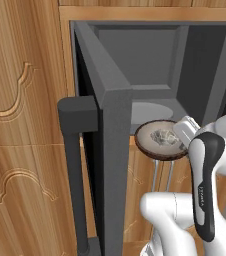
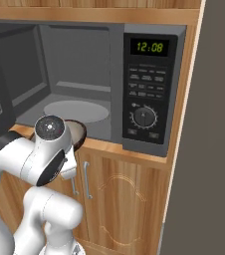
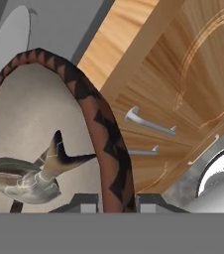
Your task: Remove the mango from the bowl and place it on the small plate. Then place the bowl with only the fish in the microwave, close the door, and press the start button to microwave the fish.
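Fish (image 1: 164, 137) lies in bowl (image 1: 157, 149); bowl at front of open microwave (image 2: 92, 74), door (image 1: 105, 125) swung left, control panel (image 2: 147, 94) right.

Warm wooden cabinets (image 2: 119, 199) with carved curved panels were seen across the room (grain running vertically), fitted with slim metal handles (image 2: 87, 180). A tall grey panel (image 2: 209, 149) was set at the right.

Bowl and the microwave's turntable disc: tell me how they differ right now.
The bowl is dark brown outside with a pale inside; the turntable disc is plain light grey. The bowl carries the fish, the disc carries nothing. The bowl is held at its rim by the gripper in front of the microwave opening; the disc lies flat on the oven floor. Both are round.
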